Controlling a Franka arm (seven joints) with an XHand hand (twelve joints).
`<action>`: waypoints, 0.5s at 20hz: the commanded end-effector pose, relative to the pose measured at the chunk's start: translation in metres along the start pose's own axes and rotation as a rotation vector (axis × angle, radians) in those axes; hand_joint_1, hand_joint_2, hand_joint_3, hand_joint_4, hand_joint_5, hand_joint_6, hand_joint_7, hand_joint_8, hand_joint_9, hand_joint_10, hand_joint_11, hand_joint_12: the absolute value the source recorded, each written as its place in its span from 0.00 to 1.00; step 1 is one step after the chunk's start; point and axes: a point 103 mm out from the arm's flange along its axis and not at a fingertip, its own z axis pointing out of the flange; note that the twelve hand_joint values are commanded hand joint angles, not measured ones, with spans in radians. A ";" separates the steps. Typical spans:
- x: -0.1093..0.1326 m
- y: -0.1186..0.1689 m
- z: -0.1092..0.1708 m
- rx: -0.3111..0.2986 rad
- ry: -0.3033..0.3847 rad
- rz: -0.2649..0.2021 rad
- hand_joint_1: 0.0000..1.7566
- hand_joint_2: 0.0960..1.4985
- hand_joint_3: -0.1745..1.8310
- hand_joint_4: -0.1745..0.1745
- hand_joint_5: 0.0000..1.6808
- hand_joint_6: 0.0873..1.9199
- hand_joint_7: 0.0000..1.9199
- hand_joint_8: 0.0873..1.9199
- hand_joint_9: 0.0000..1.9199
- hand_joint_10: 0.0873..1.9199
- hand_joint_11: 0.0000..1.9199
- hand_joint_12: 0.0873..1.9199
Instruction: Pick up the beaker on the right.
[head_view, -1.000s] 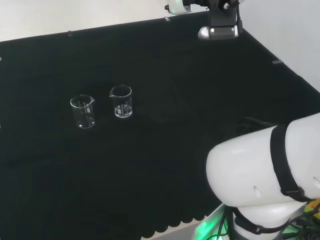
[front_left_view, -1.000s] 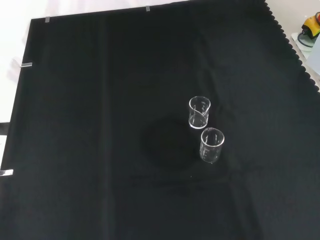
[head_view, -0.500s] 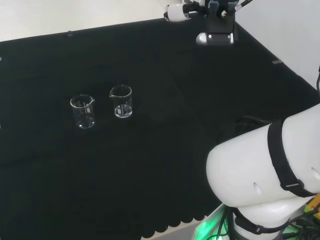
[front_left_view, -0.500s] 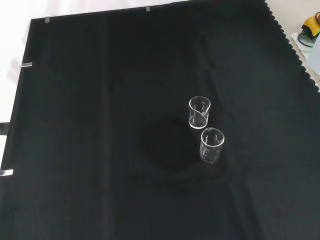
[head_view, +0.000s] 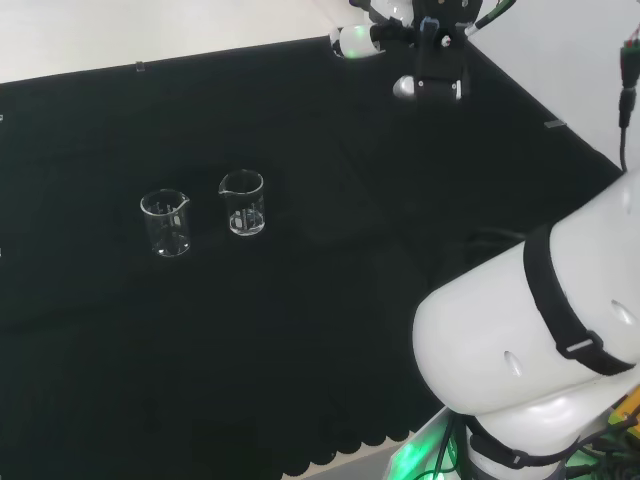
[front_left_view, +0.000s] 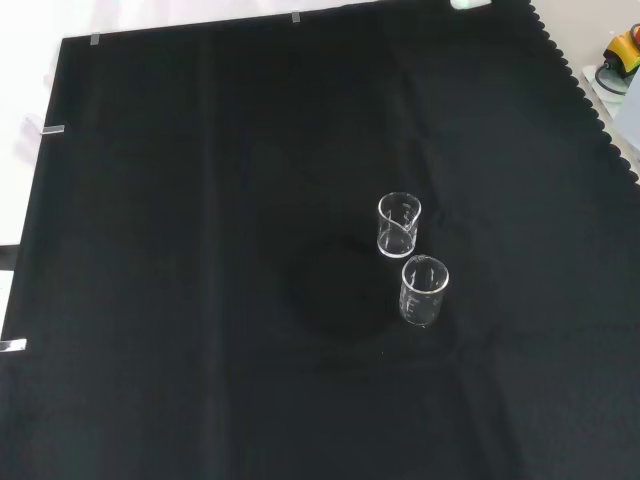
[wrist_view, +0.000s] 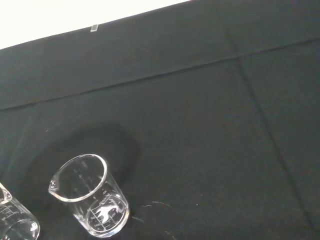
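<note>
High at the head view's top edge, to the right of centre, the hand (head_view: 415, 25) hangs above the far part of the tabletop (head_view: 330, 330), partly cut off by the frame; black and white parts with a pale green-tinted tip and a grey rounded piece below them show, but whether its fingers are straight or curled cannot be told, and nothing is seen in its hold. It is well apart from the glassware. Item one: right beaker (head_view: 243, 204), clear glass, upright on the black cloth, pouring lip toward the head view's left, white graduation marks on its wall, no liquid or other contents visible. Item two: left beaker (head_view: 166, 223), clear glass, upright, just beside the first with a narrow gap between them, likewise showing nothing inside. In the front view the same pair stand one behind the other right of centre, right beaker (front_left_view: 399, 225) farther off and left beaker (front_left_view: 424, 290) nearer, close together and not plainly touching. In the wrist view the right beaker (wrist_view: 90, 196) stands whole, open mouth and lip turned up, printed scale legible as marks only, while the left beaker (wrist_view: 12, 222) is cut by the picture's corner. Large white arm link (head_view: 530, 350) at the head view's lower right.
</note>
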 end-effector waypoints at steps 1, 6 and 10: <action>-0.016 0.033 0.025 -0.007 0.082 -0.046 0.16 0.59 0.49 0.34 0.06 0.00 0.00 0.17 0.00 0.27 0.00 0.29; -0.023 0.040 0.048 0.021 0.110 -0.069 0.25 0.49 0.51 0.34 0.07 0.00 0.00 0.20 0.00 0.30 0.00 0.34; -0.025 0.045 0.064 0.042 0.128 -0.067 0.35 0.37 0.55 0.34 0.07 0.00 0.00 0.22 0.02 0.33 0.00 0.42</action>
